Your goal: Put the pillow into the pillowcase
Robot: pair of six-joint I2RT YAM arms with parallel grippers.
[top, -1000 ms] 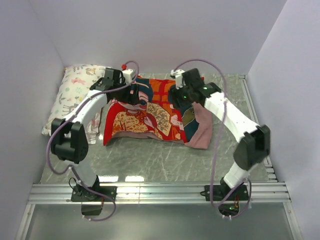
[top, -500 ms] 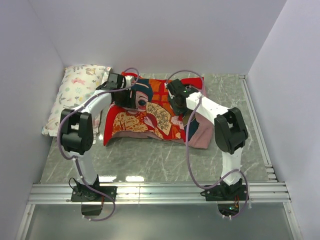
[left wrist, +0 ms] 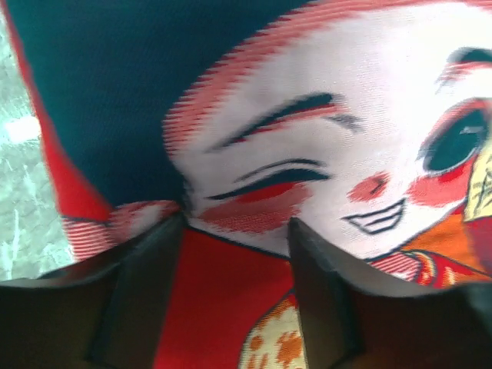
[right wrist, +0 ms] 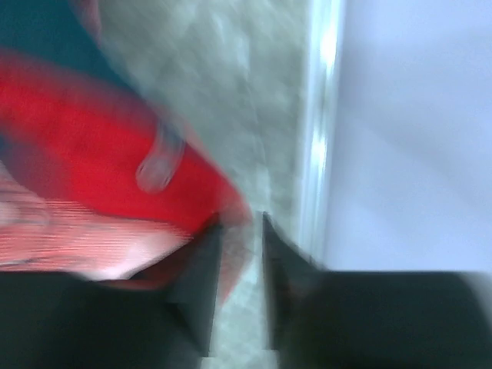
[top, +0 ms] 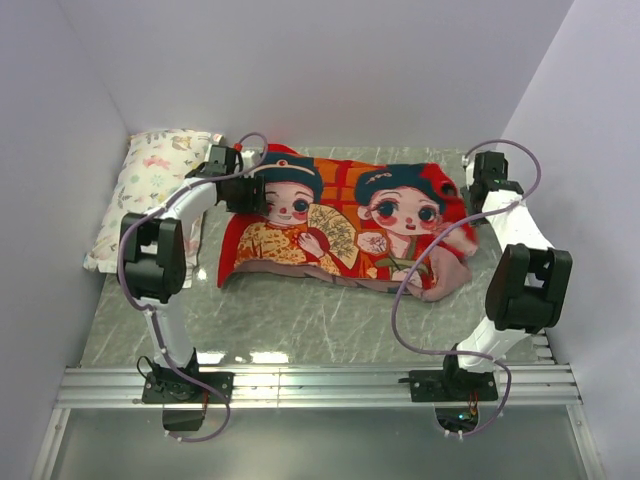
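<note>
The pillowcase (top: 340, 225) is lying spread across the grey surface (top: 320, 320) between the two sets of jaws, picture side up, with two cartoon faces showing. The right jaws are almost pressed together and empty near its red corner, though that view is blurring. The left jaws are standing apart at the opposite end with red cloth filling the gap. I cannot tell whether they are actually gripping it. Just beyond the left jaws, a white animal-print pillow (top: 150, 190) is resting by the wall.

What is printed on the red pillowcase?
The pillowcase shows two dark-haired cartoon children and a fan; clearest in the top external view.
</note>
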